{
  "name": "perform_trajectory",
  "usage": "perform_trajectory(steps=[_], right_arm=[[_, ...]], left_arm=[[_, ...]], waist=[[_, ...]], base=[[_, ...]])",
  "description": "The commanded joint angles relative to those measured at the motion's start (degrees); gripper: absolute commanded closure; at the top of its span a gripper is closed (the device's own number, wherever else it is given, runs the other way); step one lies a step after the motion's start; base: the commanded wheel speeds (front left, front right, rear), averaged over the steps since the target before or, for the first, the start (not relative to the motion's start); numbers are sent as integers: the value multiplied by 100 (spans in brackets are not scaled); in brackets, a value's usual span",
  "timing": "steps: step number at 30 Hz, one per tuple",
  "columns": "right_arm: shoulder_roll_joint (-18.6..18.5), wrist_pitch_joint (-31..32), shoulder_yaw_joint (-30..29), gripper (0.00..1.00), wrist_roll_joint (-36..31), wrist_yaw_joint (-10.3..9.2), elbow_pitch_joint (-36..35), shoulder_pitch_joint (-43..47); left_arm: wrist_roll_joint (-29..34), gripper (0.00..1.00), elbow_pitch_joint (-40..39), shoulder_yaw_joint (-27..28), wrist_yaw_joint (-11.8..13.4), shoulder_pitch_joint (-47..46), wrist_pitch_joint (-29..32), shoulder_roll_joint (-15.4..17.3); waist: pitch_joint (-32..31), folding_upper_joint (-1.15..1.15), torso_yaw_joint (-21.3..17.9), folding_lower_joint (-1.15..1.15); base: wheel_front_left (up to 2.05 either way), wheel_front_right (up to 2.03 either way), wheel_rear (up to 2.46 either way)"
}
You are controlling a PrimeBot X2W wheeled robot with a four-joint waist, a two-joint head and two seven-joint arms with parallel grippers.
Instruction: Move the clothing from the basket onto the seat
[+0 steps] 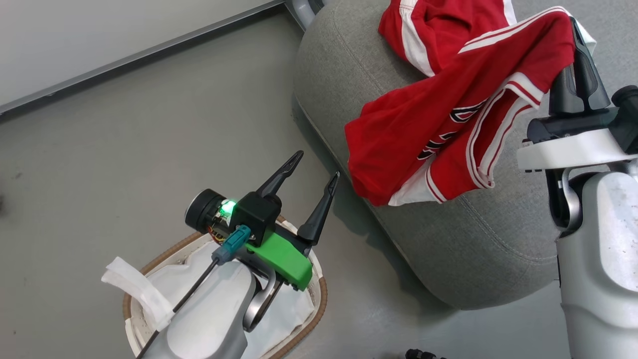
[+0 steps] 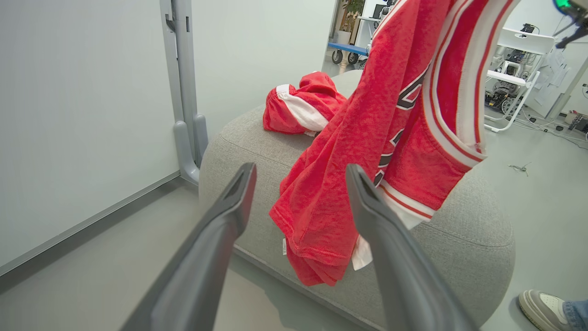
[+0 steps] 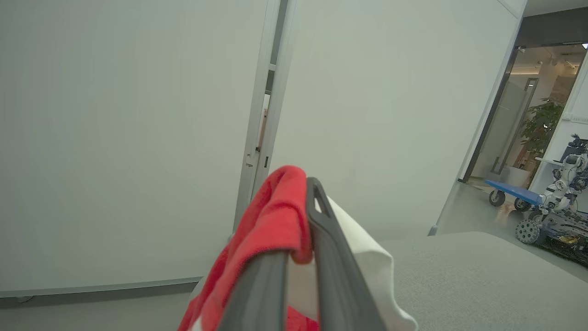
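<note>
My right gripper (image 1: 575,30) is shut on a red garment with white stripes (image 1: 423,134). The garment hangs from it over the grey seat (image 1: 448,249), its lower end resting near the seat's rounded edge. The right wrist view shows red and white cloth (image 3: 271,220) pinched between the shut right gripper (image 3: 305,184). A second red garment (image 1: 428,30) lies bunched farther back on the seat. My left gripper (image 1: 317,165) stands open and holds nothing, above the basket (image 1: 321,294) and pointing toward the seat. In the left wrist view the open left gripper (image 2: 301,170) faces the hanging garment (image 2: 367,161).
The basket sits on the grey floor at the lower left, with its white liner sheet (image 1: 129,284) showing and my left forearm over it. A pale wall and a metal post (image 2: 183,92) stand behind the seat. A person's shoe (image 2: 546,308) is on the floor beside the seat.
</note>
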Motion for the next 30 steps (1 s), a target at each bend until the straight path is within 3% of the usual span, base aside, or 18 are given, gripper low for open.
perform_trajectory(steps=[1, 4, 8, 23, 30], right_arm=[[-4, -1, -49, 100, -80, -6, 12, -138], [-20, -1, -190, 100, -233, -6, 36, -385], [-317, -1, -411, 100, -365, -6, 111, -893], [-2379, 259, -1361, 100, -696, -6, 1173, -3720], [-2742, 239, -1789, 100, -905, -6, 2147, -3763]], left_arm=[[0, 0, -12, -16, -17, -95, -4, 63], [-17, 0, -40, -34, -18, -68, -4, 71], [-14, 0, -60, -64, -18, 12, -4, 49], [223, 0, -212, -94, -14, -205, -4, -50], [332, 0, -278, -121, -15, -396, -4, 22]], waist=[[74, 48, -10, 0], [96, 48, 74, 0], [139, 48, 235, 0], [860, 48, 1064, 0], [1348, 48, 1423, 0]], base=[[0, 0, 0], [0, 0, 0], [0, 0, 0], [0, 0, 0], [0, 0, 0]])
